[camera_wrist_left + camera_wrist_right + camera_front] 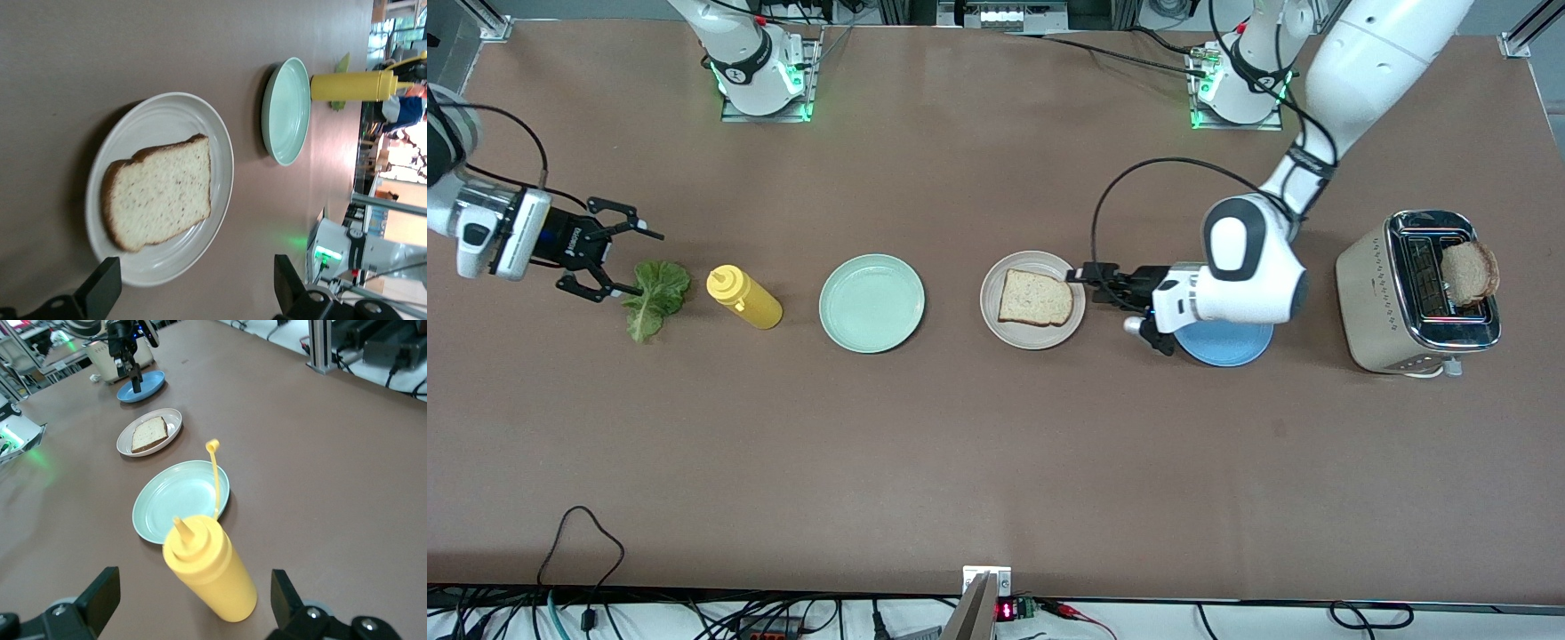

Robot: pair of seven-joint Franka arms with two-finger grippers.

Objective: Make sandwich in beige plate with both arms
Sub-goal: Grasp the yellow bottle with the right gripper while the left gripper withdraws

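One slice of light-brown bread (1035,298) lies on the beige plate (1037,338). A second slice (1469,274) sticks up out of the toaster (1414,293). The green lettuce leaf (658,298) lies on the table at the right arm's end. My left gripper (1094,280) is open and empty, raised beside the beige plate on the side toward the left arm's end; its wrist view shows the plate (160,113) and bread (160,193) just ahead. My right gripper (615,258) is open and empty, high above the table near the lettuce.
A yellow squeeze bottle (744,297) stands between the lettuce and the mint-green plate (871,303); it shows in the right wrist view (210,570). A blue plate (1224,342) lies under the left wrist, between the beige plate and the toaster.
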